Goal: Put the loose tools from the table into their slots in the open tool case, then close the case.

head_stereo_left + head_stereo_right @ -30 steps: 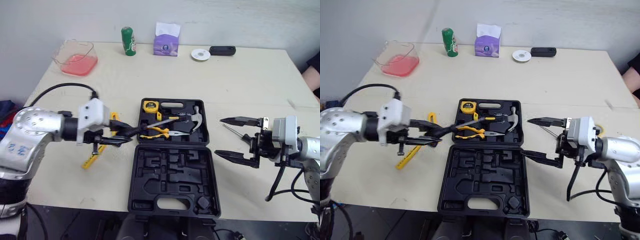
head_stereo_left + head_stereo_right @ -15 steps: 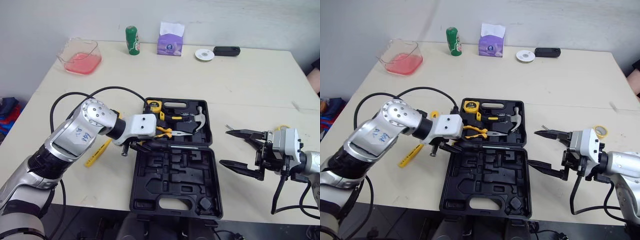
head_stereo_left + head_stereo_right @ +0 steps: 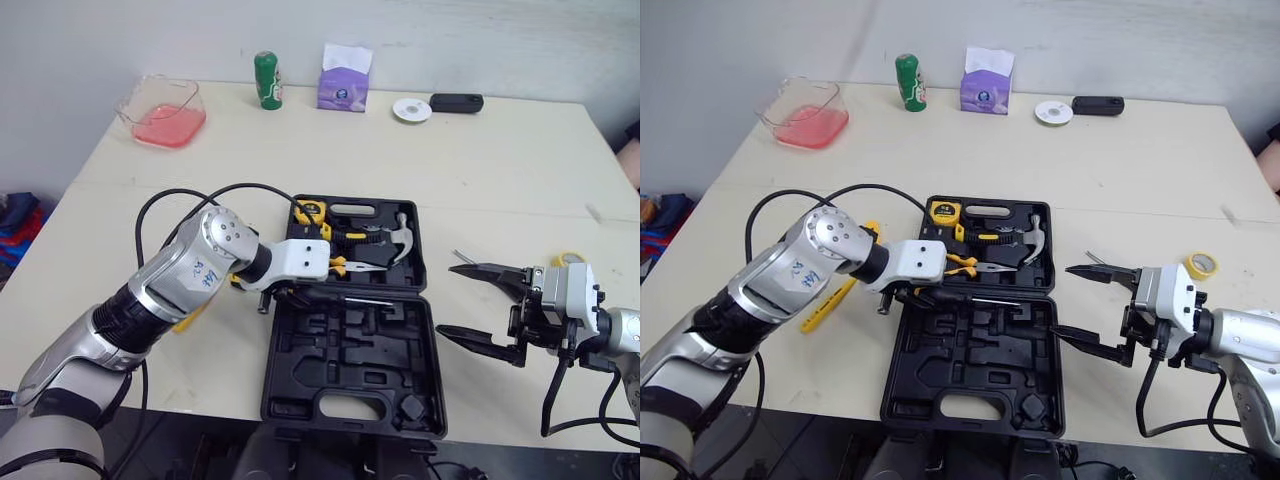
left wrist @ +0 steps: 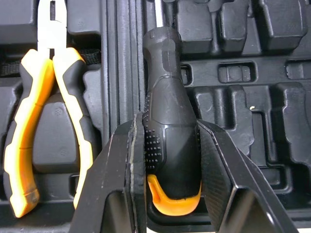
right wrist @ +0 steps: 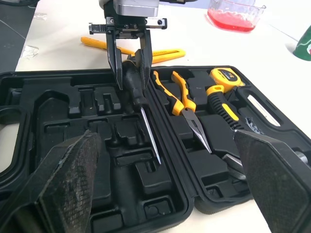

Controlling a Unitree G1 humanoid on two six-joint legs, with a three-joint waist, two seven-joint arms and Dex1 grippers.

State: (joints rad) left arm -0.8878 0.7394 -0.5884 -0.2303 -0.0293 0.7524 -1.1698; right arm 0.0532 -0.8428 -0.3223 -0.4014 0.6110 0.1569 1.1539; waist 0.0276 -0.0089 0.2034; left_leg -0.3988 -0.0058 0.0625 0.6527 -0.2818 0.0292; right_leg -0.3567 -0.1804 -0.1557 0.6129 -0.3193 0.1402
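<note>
Toward the table's left edge, a yellow utility knife (image 3: 822, 310) lies loose just beside the tool case (image 3: 300, 400), so that one is not yet stowed.

Your left gripper (image 4: 169, 131) is clamped on the black handle of a screwdriver (image 4: 163, 68). It holds it low over the case's near half, right along the hinge, with the shaft pointing toward the case's right side. I cannot tell whether the tool touches the moulding, and it does not look seated in a slot; this is the step in hand.

The case sits open at the middle of the table's near edge. Its far half already carries a tape measure (image 3: 305, 210), yellow-handled pliers (image 4: 34, 97) and a hammer (image 3: 400, 238). The near half's recesses look unfilled.

Past the case's right side, a thin metal tool (image 3: 462, 257), too small to name, lies on the table near your right gripper (image 3: 448, 300), which hangs spread wide and grasps nothing. A yellow tape roll (image 3: 1200, 265) rests close to the table's right edge.

By my reckoning you are roughly midway: seat the screwdriver, collect the knife and the thin tool, then shut the lid.
</note>
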